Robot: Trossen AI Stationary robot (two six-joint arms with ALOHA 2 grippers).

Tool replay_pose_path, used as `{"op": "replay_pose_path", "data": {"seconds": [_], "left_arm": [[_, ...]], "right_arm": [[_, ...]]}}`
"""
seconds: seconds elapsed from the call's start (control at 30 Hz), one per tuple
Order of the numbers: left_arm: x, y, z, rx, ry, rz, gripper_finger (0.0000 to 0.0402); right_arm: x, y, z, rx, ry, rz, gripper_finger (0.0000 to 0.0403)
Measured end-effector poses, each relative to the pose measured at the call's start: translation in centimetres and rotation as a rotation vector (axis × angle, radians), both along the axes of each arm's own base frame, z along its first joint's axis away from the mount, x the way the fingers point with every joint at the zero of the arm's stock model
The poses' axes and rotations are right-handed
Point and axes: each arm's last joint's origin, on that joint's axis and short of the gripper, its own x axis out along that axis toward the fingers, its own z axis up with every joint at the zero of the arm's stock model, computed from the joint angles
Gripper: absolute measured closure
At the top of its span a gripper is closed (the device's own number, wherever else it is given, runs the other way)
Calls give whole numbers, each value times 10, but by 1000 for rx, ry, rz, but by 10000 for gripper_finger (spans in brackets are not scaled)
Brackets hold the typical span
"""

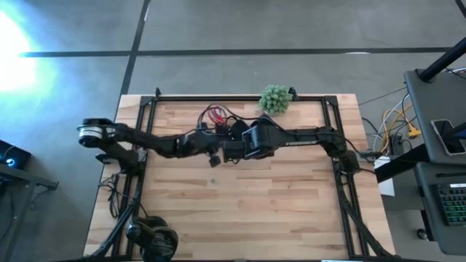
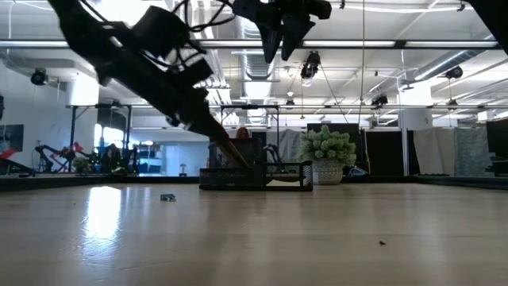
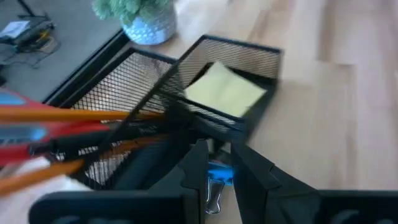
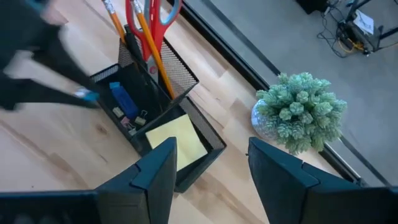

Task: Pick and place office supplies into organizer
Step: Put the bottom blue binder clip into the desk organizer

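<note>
The black mesh organizer (image 4: 184,73) stands at the table's far middle. Red-handled scissors (image 4: 155,18) and orange pencils (image 4: 118,25) stand upright in its tall compartment. A yellow sticky-note pad (image 4: 177,140) lies in one low compartment, and a blue item (image 4: 122,99) with small clips lies in another. My left gripper (image 3: 217,155) is just on the near left side of the organizer (image 3: 242,56), shut on a small blue binder clip (image 3: 219,174). My right gripper (image 4: 211,155) hangs open high above the organizer and holds nothing. My left gripper pinches the binder clip's blue body (image 3: 221,169) between its two fingertips. The fingers slant downward, pointing toward the organizer. The clip's silver wire handles (image 3: 213,200) hang below the blue body. In the low view the fingertips are above the tabletop, so the clip is lifted clear.
A green ball-shaped plant in a pale pot (image 1: 275,98) stands at the far edge, right of the organizer. A tiny loose item (image 1: 212,180) lies on the wood near the middle. Black headphones (image 1: 153,236) sit at the near left corner. Bare wood stretches across the near half.
</note>
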Motion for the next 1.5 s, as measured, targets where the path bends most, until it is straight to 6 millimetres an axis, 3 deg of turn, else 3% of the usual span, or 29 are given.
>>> {"op": "replay_pose_path", "data": {"seconds": [0.27,0.53,0.93,1.13,1.3,1.4,1.5], "left_arm": [[35,25,-25,-35,92,-10,366],[53,31,-31,-21,116,32,353],[37,26,-7,-138,106,78,226],[37,32,2,-141,49,141,217],[31,25,12,-194,23,110,217],[26,17,18,-238,49,-13,217],[22,4,11,-311,118,-200,217]], "right_arm": [[0,1,-1,9,7,3,216],[0,1,-1,12,9,6,216],[0,1,-2,12,12,6,216],[0,-1,-3,8,14,2,216],[0,0,-3,27,23,11,216],[0,2,-9,112,82,68,216],[-1,3,-21,167,141,85,216]]}}
